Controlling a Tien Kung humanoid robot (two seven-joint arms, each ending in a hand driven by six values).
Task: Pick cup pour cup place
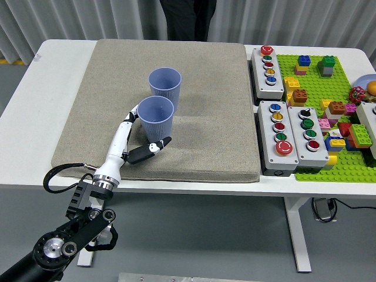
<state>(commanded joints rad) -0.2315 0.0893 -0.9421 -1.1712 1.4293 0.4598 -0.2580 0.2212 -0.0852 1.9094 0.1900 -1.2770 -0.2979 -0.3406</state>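
The pick step is in hand; the near cup [155, 119] is flanked by the left hand [134, 138], fingers [130, 115] apart, whether clamped cannot be told; a firm grasp is called for before the lift.

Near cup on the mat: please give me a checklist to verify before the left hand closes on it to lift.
1. Left hand at the near cup, fingers spread around its left side and base: ok.
2. Firm grasp made: cannot tell; thumb lies low at the base.
3. Near cup upright on the grey mat: ok.
4. Far cup upright, just behind the near one: ok, but little clearance.
5. Contents of cups: cannot tell.
6. Button boxes away from the lift path: ok.
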